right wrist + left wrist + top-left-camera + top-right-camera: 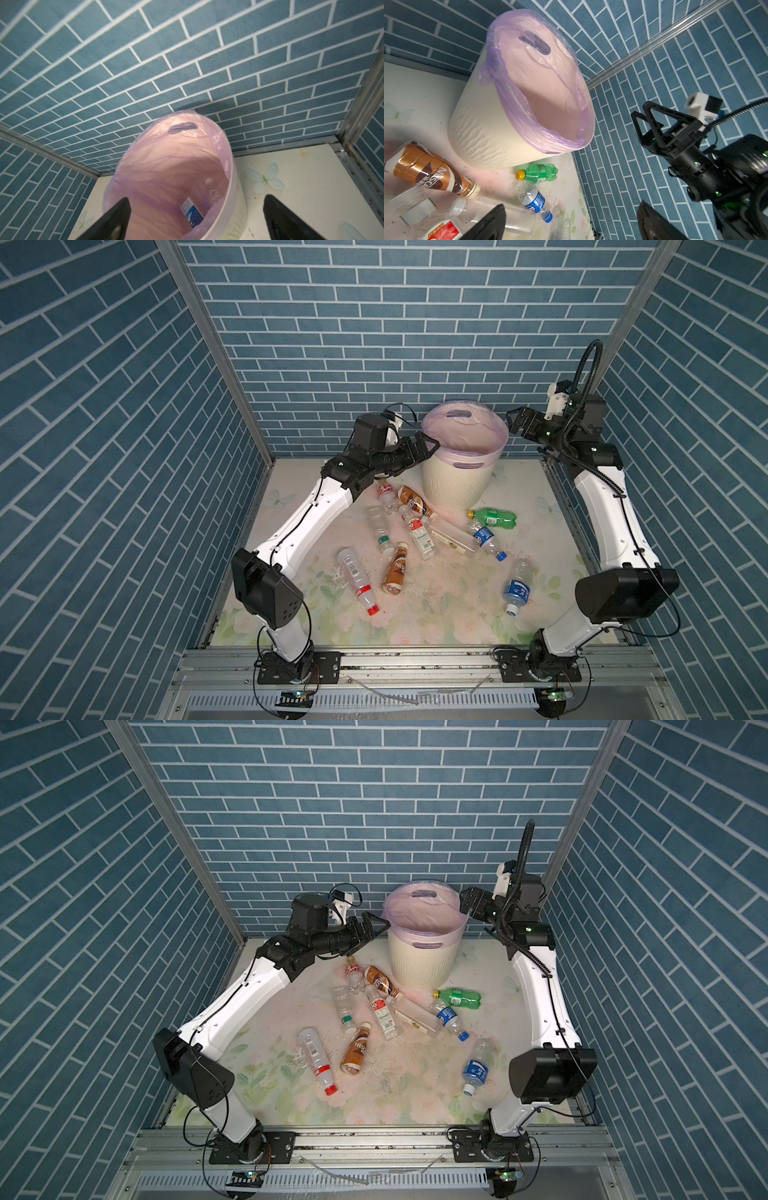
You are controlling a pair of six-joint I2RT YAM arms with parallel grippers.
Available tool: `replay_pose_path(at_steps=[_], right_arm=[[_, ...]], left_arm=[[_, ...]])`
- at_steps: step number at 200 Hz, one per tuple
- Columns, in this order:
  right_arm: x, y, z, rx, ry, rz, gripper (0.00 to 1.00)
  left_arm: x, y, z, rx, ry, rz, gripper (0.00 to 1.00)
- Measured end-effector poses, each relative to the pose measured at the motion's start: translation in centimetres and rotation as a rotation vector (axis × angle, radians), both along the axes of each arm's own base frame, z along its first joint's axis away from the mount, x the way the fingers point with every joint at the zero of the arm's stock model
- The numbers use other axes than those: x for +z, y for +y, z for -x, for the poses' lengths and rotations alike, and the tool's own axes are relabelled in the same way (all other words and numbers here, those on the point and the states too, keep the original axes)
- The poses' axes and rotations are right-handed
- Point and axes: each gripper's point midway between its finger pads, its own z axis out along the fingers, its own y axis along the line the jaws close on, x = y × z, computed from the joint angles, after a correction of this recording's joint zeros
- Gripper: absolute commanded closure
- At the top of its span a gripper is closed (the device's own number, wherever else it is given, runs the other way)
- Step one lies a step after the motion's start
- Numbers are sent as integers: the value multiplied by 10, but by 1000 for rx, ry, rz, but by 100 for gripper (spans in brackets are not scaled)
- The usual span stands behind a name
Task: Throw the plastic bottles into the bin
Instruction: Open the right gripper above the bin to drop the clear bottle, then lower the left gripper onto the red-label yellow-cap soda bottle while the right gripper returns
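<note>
The cream ribbed bin (pixel 457 485) (pixel 417 965) with a lilac bag liner stands at the back of the table. A clear bottle (pixel 192 212) with a blue and white label lies inside it. My right gripper (pixel 513 419) (pixel 195 218) hangs open and empty over the bin's right rim. My left gripper (pixel 428 442) (pixel 571 226) is open and empty at the left rim. Several plastic bottles lie on the table in front: a green one (pixel 492 517), a brown one (pixel 395 572), a red-capped clear one (pixel 357 580) and a blue-labelled one (pixel 517 589).
Blue brick walls (pixel 374 344) close in the back and both sides. The floral table cover (pixel 436 614) ends at a metal rail (pixel 415 659) in front, where both arm bases are bolted. A long clear bottle (pixel 453 536) lies across the middle cluster.
</note>
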Motion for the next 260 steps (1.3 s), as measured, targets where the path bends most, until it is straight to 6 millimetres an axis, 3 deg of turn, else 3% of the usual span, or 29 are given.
replay_pose_path(at_steps=[39,74,191,260], right_arm=[[-46,-5,-40,22,119,-50,1],[-67,10,-50,79,179,-117,1],[-63,72,-42,208,186,-189,1],[-64,111,-31,274,197,-188,1]], left_arm=[[-9,15,-2,28,17,-11,1],[-21,25,-3,45,39,-22,1],[-39,34,-7,70,74,-26,1],[-39,56,-2,107,77,-26,1]])
